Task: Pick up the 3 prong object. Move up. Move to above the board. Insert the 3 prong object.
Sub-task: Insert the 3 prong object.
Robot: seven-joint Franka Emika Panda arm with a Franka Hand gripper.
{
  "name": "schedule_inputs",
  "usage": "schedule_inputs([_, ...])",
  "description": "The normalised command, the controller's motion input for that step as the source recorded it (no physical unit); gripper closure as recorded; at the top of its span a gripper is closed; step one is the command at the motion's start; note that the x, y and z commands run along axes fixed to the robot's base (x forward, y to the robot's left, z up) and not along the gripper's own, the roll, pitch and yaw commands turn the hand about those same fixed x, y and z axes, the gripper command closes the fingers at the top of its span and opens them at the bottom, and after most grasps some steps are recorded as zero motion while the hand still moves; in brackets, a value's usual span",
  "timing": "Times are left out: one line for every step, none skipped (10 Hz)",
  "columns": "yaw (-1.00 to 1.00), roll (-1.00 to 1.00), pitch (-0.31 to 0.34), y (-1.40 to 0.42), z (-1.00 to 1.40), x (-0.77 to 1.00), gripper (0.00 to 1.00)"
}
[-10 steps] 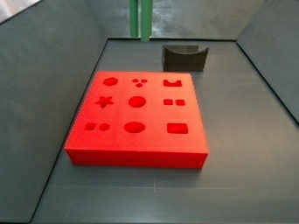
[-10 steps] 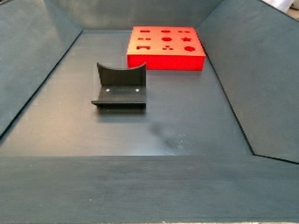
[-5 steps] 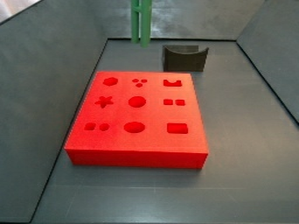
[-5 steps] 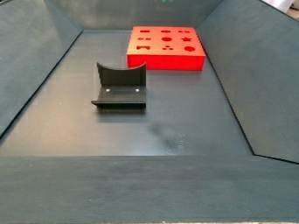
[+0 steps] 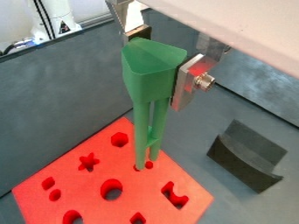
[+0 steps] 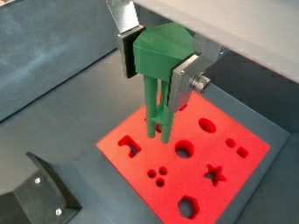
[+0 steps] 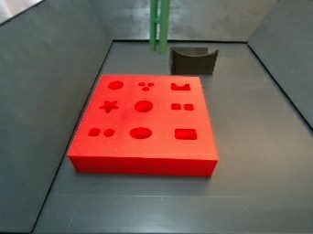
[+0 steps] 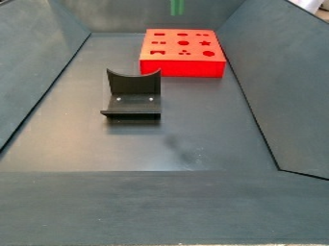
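Note:
My gripper (image 5: 159, 63) is shut on the wide triangular cap of the green 3 prong object (image 5: 147, 114), which hangs prongs down, high above the red board (image 5: 111, 179). In a wrist view the prong tips sit over the board's edge region. The silver fingers (image 6: 184, 75) clamp the cap (image 6: 158, 51) from both sides. In both side views only the green prongs show at the top edge (image 7: 160, 26) (image 8: 176, 8), above the board's far side (image 7: 145, 119) (image 8: 183, 53); the gripper itself is out of frame there.
The dark fixture (image 7: 193, 60) stands on the floor beside the board, also in the other views (image 8: 133, 93) (image 5: 247, 154) (image 6: 41, 197). Sloped grey walls (image 7: 49, 55) enclose the floor on all sides.
The green prongs have shifted to the right along the top edge of one side view, and their tip has come into the other side view.

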Motion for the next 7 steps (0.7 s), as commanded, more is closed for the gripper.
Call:
schedule_inputs([0.16, 0.22, -0.01, 0.0, -0.39, 0.06, 1.0])
schedule_inputs([0.15, 0.21, -0.067, 0.01, -0.53, 0.05, 1.0])
schedule_inputs([0.15, 0.17, -0.09, 0.02, -0.55, 0.07, 1.0])
schedule_inputs([0.14, 0.14, -0.099, 0.05, -0.53, 0.07, 1.0])
schedule_inputs([0.14, 0.12, -0.077, 0.11, -0.52, 0.09, 1.0])
schedule_inputs([0.14, 0.1, -0.053, 0.17, -0.45, 0.1, 1.0])
schedule_inputs([0.12, 0.06, -0.029, 0.25, -0.34, 0.09, 1.0])
